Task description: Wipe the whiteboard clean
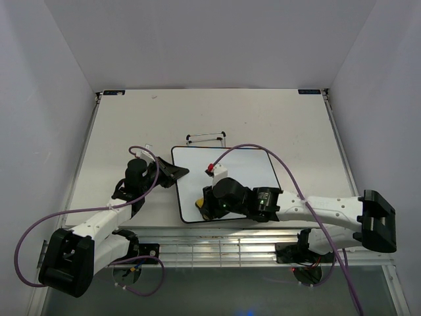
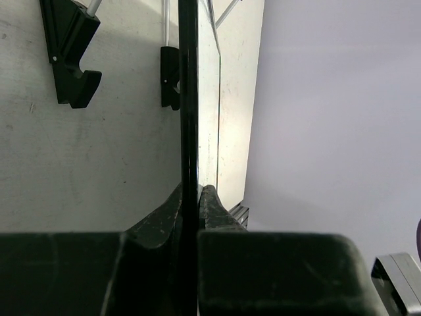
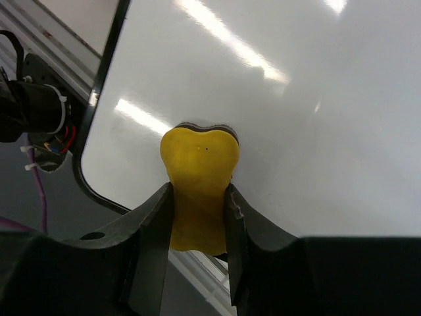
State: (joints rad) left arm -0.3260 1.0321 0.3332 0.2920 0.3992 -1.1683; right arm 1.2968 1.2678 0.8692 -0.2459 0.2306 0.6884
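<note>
The whiteboard (image 1: 243,168) is raised above mid-table, glossy white with a thin black frame, no writing visible. My left gripper (image 1: 179,172) is shut on its left edge; in the left wrist view the black frame (image 2: 189,99) runs between the jaws at the gripper (image 2: 192,192). My right gripper (image 1: 205,209) is shut on a yellow eraser (image 3: 199,172), squeezed at its waist, its dark felt face pressed on the board (image 3: 296,99) near the near-left corner. The eraser (image 1: 199,207) shows only as a yellow sliver in the top view.
A small wire stand (image 1: 205,137) sits just beyond the board; its black feet (image 2: 71,56) show in the left wrist view. A slotted metal rail (image 1: 197,240) runs along the near table edge. White walls enclose the table.
</note>
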